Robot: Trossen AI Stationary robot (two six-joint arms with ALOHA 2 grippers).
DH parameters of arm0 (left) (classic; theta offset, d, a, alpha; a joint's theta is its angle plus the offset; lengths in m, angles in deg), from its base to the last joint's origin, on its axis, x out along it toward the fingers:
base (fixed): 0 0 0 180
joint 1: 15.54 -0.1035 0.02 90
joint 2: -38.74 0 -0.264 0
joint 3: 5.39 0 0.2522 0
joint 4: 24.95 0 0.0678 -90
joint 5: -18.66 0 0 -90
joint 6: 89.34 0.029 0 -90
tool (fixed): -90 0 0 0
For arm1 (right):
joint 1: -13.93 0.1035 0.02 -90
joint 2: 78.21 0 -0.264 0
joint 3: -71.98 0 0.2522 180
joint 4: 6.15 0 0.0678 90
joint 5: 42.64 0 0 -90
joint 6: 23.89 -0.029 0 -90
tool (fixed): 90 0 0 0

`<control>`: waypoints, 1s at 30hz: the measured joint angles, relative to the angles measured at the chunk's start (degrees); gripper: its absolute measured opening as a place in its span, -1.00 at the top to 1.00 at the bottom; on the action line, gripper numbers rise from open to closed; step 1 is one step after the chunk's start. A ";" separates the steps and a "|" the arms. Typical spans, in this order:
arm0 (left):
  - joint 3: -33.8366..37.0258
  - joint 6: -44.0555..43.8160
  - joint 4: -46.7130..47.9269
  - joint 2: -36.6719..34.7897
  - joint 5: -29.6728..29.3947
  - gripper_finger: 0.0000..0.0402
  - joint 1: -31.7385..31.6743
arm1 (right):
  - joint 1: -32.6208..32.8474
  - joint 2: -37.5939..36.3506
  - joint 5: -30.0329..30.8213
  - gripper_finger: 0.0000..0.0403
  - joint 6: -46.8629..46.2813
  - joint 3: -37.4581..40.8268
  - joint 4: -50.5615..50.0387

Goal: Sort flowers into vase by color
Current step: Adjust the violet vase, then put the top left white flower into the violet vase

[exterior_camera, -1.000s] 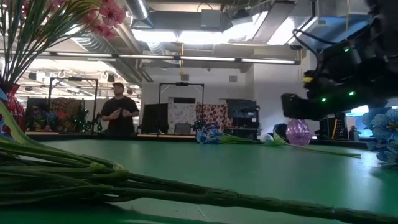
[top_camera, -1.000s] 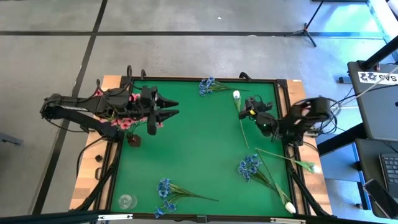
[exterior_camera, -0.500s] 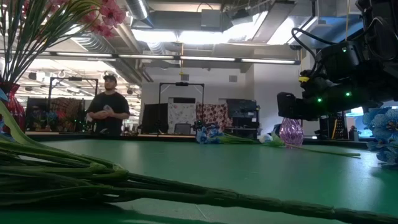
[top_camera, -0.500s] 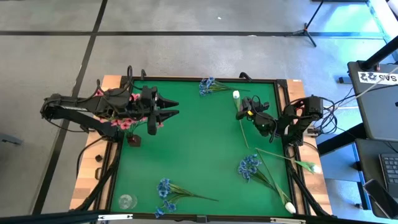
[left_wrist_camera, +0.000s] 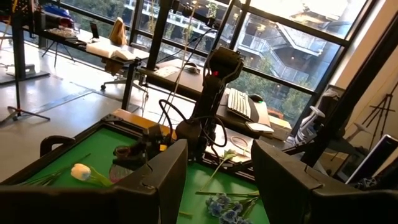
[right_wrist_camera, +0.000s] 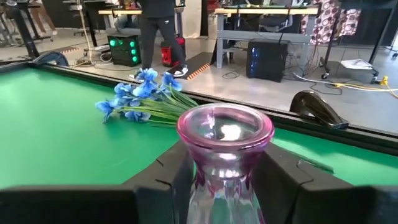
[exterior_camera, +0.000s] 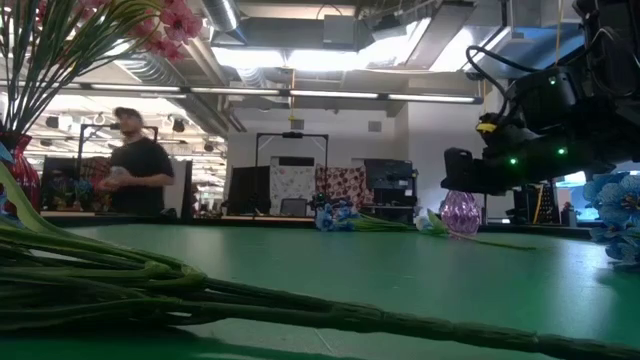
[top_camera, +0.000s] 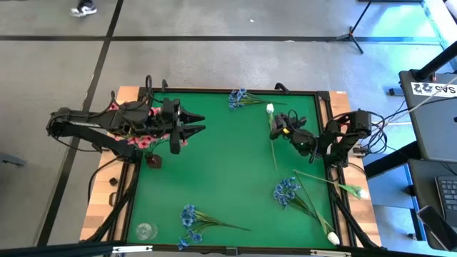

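Note:
My right gripper [right_wrist_camera: 225, 186] at the table's far right is shut on a purple glass vase [right_wrist_camera: 224, 146], which also shows in the low view [exterior_camera: 461, 212]. A white flower [top_camera: 270, 109] lies beside it, its stem [top_camera: 273, 146] running toward the near edge. Blue flowers lie at the far edge [top_camera: 239, 98], near right [top_camera: 286, 190] and near left [top_camera: 190, 216]. Pink flowers [top_camera: 145, 138] stand in a dark red vase [top_camera: 153, 161] under my left arm. My left gripper [top_camera: 200, 123] hangs open and empty above the table's left. My right gripper pinches the vase's narrow neck [right_wrist_camera: 198, 180] between its two fingers, just under the flared rim [right_wrist_camera: 224, 127]. The fingers [right_wrist_camera: 163, 180] come in about level from the table's right side. The vase stands upright; whether its base touches the table I cannot tell.
Two more white flowers lie near the right edge [top_camera: 359, 192] and the near right corner [top_camera: 333, 238]. A clear glass vase [top_camera: 145, 230] stands at the near left corner. Green stems [exterior_camera: 150, 290] fill the low view's foreground. A person [exterior_camera: 135, 175] walks in the room behind.
My right gripper has swung toward the table's left with the purple vase, which stays upright. The near end of the white flower's stem has shifted left with it, while the bud has stayed put. The person in the background has walked left.

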 joint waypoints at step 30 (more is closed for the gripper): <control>0.00 -0.02 0.49 -0.59 -0.33 0.13 0.00 | -0.01 -20.47 -9.08 -0.55 -11.22 0.14 -35.64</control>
